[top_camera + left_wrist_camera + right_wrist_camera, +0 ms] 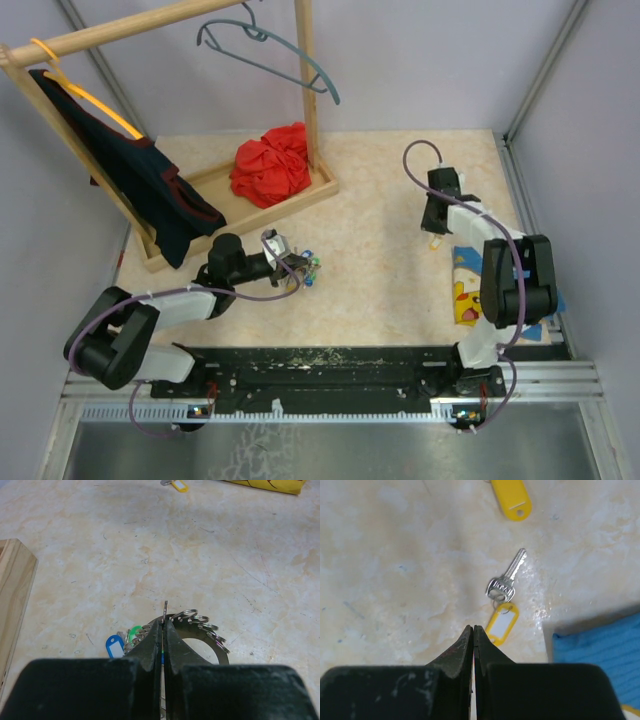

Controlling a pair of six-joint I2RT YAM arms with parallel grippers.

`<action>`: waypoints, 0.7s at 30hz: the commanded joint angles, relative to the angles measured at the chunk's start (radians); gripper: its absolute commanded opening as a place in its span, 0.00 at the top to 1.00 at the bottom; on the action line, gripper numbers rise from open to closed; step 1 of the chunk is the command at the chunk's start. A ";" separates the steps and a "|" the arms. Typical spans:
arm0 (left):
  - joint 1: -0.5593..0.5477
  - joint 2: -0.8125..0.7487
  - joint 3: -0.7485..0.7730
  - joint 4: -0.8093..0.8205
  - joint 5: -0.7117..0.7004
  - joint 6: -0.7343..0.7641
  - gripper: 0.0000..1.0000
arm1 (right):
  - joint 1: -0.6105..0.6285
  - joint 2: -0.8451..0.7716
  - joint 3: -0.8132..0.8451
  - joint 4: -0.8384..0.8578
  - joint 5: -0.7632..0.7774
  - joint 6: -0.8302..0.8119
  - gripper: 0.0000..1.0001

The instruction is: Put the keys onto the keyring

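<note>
- Top external view: the left end effector [288,263] sits low over the tabletop [370,200], left of centre. A cluster of keys [308,268] lies at its tips (blue and green specks of tag are all that reads here). The right end effector [435,236] is well apart on the far right, just beyond a yellow-and-blue printed cloth [468,285]. A small yellow-edged tag can be made out just at its tips.
- Left wrist view: the left fingers are pinched on a thin metal edge that pokes up between them, which I take to be the keyring [214,642]. Its grey band curves away to the right and carries a row of small split rings [199,620]. A blue tag [114,646] and a green tag [134,632] lie just left of the fingers. The ring's near part is hidden behind the finger bodies, and no yellow section shows.
- Right wrist view: the right jaws are fully closed with nothing between them. 1 loose key [506,577] lies flat just ahead and to the right of the tips, and its yellow tag [502,624] is just beside them. The key's long axis runs up and to the right, with the blade pointing away. A 2nd yellow tag [511,499] sits near the top edge, with no key to be seen on it. The right arm is much the nearer, so the next grasp would seem to call for reopening and shifting right.
</note>
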 commanded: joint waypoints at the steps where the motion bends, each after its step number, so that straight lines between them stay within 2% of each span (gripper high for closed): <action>1: -0.005 -0.011 0.016 0.014 0.029 -0.002 1.00 | 0.050 -0.150 -0.003 -0.027 -0.022 0.032 1.00; 5: -0.005 -0.017 0.015 0.011 0.031 -0.005 1.00 | 0.100 -0.195 0.000 -0.067 -0.004 0.035 1.00; 6: -0.004 -0.018 0.015 0.011 0.034 -0.006 1.00 | 0.100 -0.197 -0.002 -0.071 0.012 0.027 0.95; 8: -0.005 -0.021 0.014 0.011 0.040 -0.009 1.00 | 0.087 -0.185 -0.007 -0.071 0.074 -0.008 0.75; 15: -0.005 -0.018 0.014 0.012 0.041 -0.012 1.00 | 0.002 -0.113 -0.036 0.003 -0.023 -0.049 0.51; 21: -0.004 -0.019 0.017 0.011 0.048 -0.015 1.00 | -0.022 -0.024 -0.021 0.034 -0.045 -0.049 0.50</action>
